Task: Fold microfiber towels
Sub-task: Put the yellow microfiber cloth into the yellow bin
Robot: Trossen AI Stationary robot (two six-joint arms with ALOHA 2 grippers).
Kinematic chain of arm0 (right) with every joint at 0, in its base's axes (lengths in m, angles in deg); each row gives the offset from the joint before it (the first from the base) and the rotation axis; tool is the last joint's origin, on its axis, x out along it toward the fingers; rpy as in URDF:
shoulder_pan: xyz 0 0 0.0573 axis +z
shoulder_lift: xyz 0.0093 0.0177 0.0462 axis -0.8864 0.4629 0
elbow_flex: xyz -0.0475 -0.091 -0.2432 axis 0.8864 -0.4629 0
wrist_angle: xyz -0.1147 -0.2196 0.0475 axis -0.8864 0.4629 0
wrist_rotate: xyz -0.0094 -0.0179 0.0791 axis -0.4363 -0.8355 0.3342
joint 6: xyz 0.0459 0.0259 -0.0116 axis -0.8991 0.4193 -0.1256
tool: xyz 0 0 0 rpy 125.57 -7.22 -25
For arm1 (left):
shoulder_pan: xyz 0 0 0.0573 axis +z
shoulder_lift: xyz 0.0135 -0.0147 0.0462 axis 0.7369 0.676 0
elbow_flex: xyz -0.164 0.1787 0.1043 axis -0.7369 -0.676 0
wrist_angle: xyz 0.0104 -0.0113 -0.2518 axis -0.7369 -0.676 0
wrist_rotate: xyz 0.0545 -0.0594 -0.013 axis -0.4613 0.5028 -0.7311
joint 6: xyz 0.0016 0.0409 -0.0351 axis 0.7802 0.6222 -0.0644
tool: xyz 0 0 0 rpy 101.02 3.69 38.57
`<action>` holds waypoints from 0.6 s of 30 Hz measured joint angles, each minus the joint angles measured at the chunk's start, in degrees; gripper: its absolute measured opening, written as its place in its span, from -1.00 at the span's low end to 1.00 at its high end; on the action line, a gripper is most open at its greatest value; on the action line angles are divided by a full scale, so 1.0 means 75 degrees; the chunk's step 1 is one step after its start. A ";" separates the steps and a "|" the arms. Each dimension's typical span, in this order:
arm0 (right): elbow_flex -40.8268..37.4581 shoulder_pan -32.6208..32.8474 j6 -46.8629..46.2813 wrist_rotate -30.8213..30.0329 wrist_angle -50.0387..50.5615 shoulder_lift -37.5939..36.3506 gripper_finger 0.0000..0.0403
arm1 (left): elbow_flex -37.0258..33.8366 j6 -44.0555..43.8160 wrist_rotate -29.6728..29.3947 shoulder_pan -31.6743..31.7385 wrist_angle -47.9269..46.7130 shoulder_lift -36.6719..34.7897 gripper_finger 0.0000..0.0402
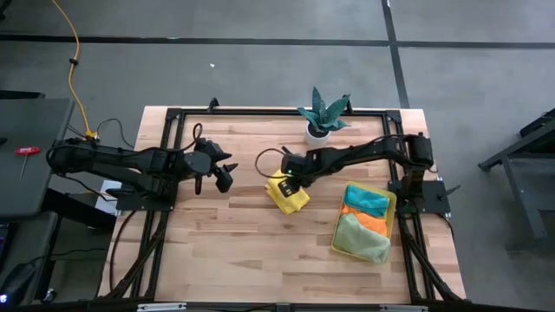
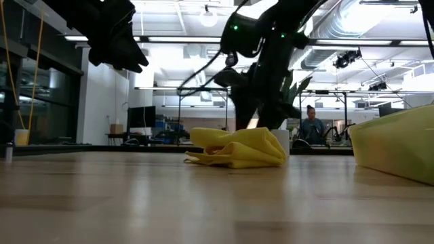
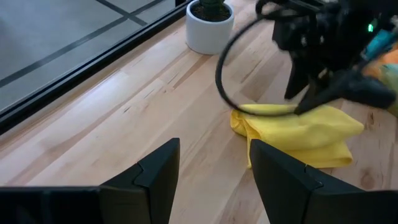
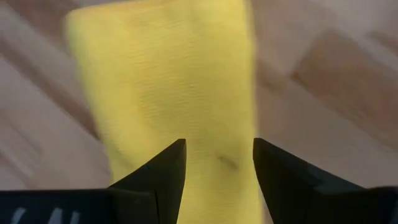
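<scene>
1. No words or labels can be read on anything.
2. The table [image 1: 234,251] is light wood with a black frame round it; the floor [image 1: 260,69] is grey with dark lines; a yellow cable [image 1: 74,61] runs over it past the far left corner.
3. In the low view the room behind is big and bright, with ceiling lights and pipes; a person [image 2: 312,127] sits far back.
4. A plant [image 1: 323,113] in a white pot stands by the far edge, a bit right of the middle.
5. A yellow tray [image 1: 392,208] lies near the right edge; teal, orange and pale green towels [image 1: 364,227] are piled in it.
6. A yellow towel [image 1: 286,192] lies crumpled near the middle of the table, just left of the tray, not touching it.
7. The right arm reaches in from the right edge and bends low; the right gripper [image 1: 290,176] is low over the yellow towel; its fingers [image 4: 165,171] are apart, with the cloth showing between them; it cannot be told if they touch it.
8. The left arm lies out flat from the left edge; the left gripper [image 1: 222,174] hangs above bare wood, well left of the yellow towel; its fingers [image 3: 155,171] are apart and hold nothing.
</scene>
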State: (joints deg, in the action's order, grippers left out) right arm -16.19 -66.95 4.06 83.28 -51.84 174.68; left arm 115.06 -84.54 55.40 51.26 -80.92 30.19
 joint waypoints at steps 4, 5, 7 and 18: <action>0.0002 0.0024 0.0082 0.0074 -0.0103 0.0335 -0.11 | 0.0000 -0.0082 0.0001 0.0000 0.0001 0.0000 -0.09; -0.0003 0.0024 0.0043 0.0075 -0.0092 0.0433 -0.11 | 0.0000 -0.0082 0.0009 0.0000 -0.0009 0.0000 -0.09; -0.0003 0.0031 0.0029 0.0074 -0.0127 0.0517 -0.11 | 0.0000 -0.0085 0.0061 0.0000 -0.0005 0.0000 -0.09; 0.0040 0.0290 -0.0148 -0.0103 -0.0164 0.0848 -0.32 | 0.0000 -0.0070 0.0189 0.0000 -0.0022 0.0000 -0.09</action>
State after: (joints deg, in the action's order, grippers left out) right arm -15.89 -64.77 2.95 82.51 -53.07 181.04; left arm 115.06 -85.06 56.82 51.26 -81.09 30.19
